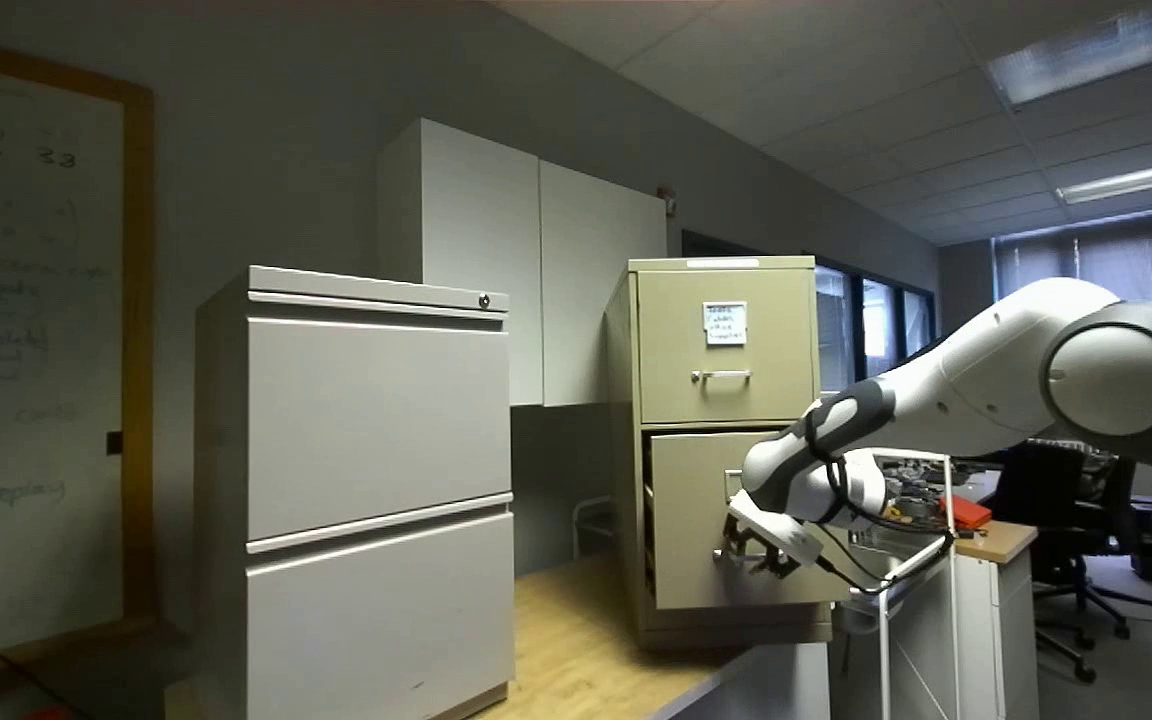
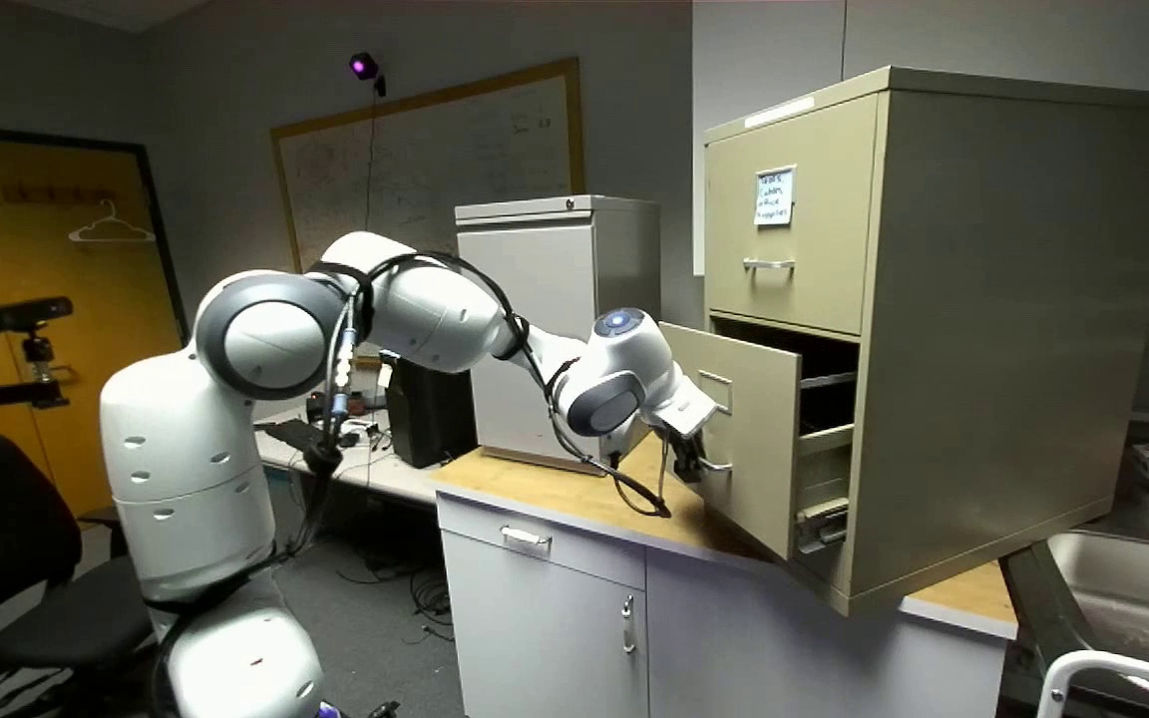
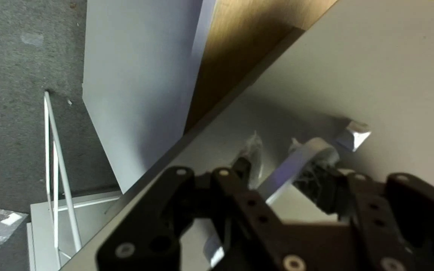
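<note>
Drawer [image 2: 764, 439] is seen partly out of tan cabinet [image 2: 993, 329], gap visible between drawer front and cabinet body. Cabinet's lower front corner is set just past edge of wooden counter [image 2: 525, 487]; strip of counter is seen between tan cabinet and pale cabinet [image 2: 545, 269]. Arm [image 2: 435, 309] is bent high at elbow, forearm sloped downward, wrist tilted toward drawer front. Gripper [image 3: 280, 177] is clamped on metal handle [image 3: 292, 167] in drawer front's lower half, bar pinched between fingers [image 3: 242, 167].

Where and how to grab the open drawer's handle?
Probably mid-bar on the handle, coming steeply down at a slant to the drawer front and pinching the bar top and bottom: it runs roughly level across the front and juts out from it.
</note>
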